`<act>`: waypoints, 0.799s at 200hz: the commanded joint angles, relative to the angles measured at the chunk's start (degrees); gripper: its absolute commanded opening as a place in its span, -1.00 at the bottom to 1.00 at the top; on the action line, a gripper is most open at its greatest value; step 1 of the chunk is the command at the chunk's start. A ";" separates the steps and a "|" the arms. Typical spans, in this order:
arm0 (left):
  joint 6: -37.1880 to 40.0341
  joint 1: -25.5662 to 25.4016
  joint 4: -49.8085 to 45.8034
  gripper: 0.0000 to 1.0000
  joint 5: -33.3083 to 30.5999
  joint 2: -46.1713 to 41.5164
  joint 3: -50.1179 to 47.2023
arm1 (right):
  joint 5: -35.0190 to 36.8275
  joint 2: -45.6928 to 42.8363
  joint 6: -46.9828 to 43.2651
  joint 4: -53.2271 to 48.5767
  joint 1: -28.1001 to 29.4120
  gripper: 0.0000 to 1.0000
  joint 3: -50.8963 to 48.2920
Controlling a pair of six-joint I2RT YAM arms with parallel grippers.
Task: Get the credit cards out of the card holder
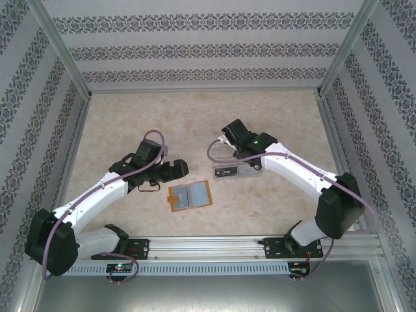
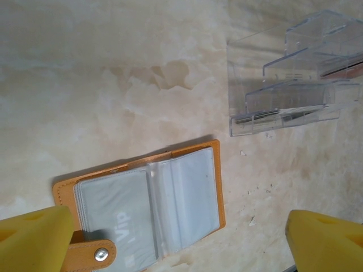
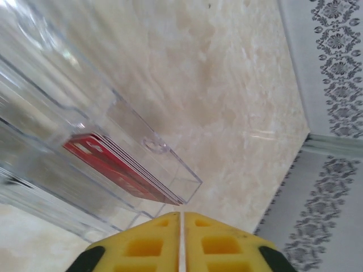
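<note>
Card holder (image 1: 190, 196) lying open on the table (image 1: 130, 117), pale card (image 2: 122, 221) sitting in its pocket — left fingers (image 2: 34, 241) hovering above it, spread wide, right fingers (image 3: 153, 246) clenching together, empty, beside the tray (image 3: 187, 175).

Both arms (image 1: 91, 198) have white links (image 1: 296, 170), black joints (image 1: 338, 208), looping purple cables (image 1: 156, 134) and yellow pincer fingers (image 3: 144, 247).

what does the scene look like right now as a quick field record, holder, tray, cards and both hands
holder: orange-tan leather folding card holder, lying open, apart from the tray
card inside: pale plastic card lettered Vip, in a grey pocket
tray: clear plastic compartment tray, red cards in one compartment
left hand: open, poised by the holder
right hand: shut, close to the tray
</note>
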 commanded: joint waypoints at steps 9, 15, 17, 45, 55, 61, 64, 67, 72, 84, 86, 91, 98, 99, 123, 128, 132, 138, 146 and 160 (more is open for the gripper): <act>-1.69 0.84 -2.50 0.77 -0.22 0.46 -0.54 | -8.92 -2.76 18.62 -4.28 1.74 -0.80 3.84; -1.92 0.79 -2.71 0.74 -0.43 0.37 -0.88 | -10.40 -3.01 21.17 -4.66 2.11 -0.82 4.10; -2.05 0.77 -2.78 0.73 -0.52 0.30 -0.97 | -10.93 -3.09 21.91 -4.82 2.26 -0.83 4.19; -4.15 0.78 -3.62 0.52 -1.79 -0.65 -3.29 | -18.87 -4.86 32.21 -3.76 3.89 -1.00 2.16; -5.28 0.81 -3.20 0.45 -1.84 -0.98 -4.37 | -21.17 -5.61 36.22 -2.56 4.40 -1.00 0.36; -6.05 0.79 -2.84 0.43 -1.93 -1.12 -5.14 | -23.12 -5.91 38.15 -1.76 4.76 -1.00 -0.92; -6.44 0.82 -2.64 0.41 -1.88 -1.26 -5.44 | -23.97 -6.04 38.70 -1.27 4.98 -1.00 -1.50; -6.75 0.78 -2.41 0.40 -1.89 -1.34 -5.77 | -24.46 -6.11 39.37 -0.93 5.24 -1.00 -2.03; -7.31 0.79 -2.05 0.36 -1.88 -1.37 -6.45 | -24.92 -6.13 40.47 -0.35 5.83 -1.00 -3.07; -8.63 0.77 -1.14 0.33 -1.81 -1.46 -7.75 | -26.35 -6.13 42.86 1.46 7.31 -1.00 -5.60; -8.81 0.77 -0.94 0.31 -1.70 -1.47 -7.96 | -26.80 -6.13 43.24 1.89 7.45 -1.00 -6.03; -9.25 0.77 -0.35 0.28 -1.58 -1.48 -8.57 | -27.91 -6.09 44.23 3.00 8.01 -1.00 -7.23; -9.78 0.76 0.38 0.24 -1.39 -1.35 -9.30 | -28.81 -5.93 45.85 4.67 8.85 -1.00 -8.95; -9.86 0.72 0.51 0.23 -1.39 -1.32 -9.43 | -28.95 -5.94 46.10 4.86 9.03 -1.00 -9.13; -11.17 0.61 1.91 0.19 -0.24 -0.71 -10.71 | -31.88 -4.03 51.68 10.40 12.04 -1.00 -14.35; -11.37 0.60 2.04 0.18 -0.10 -0.69 -10.79 | -31.75 -3.39 52.39 11.11 12.85 -1.00 -14.83; -11.37 0.63 1.93 0.17 -0.22 -0.56 -10.79 | -31.58 -2.92 52.91 11.72 13.61 -1.00 -15.19; -11.44 0.68 1.88 0.16 -0.28 -0.45 -10.91 | -31.83 -2.17 53.48 12.78 14.45 -1.00 -15.74; -11.44 0.60 1.79 0.13 -0.26 -0.23 -10.91 | -32.37 -1.21 54.05 14.23 15.35 -1.00 -16.44; -11.44 0.55 1.96 0.12 0.20 0.42 -11.03 | -33.37 0.87 55.29 16.15 16.13 -1.00 -17.21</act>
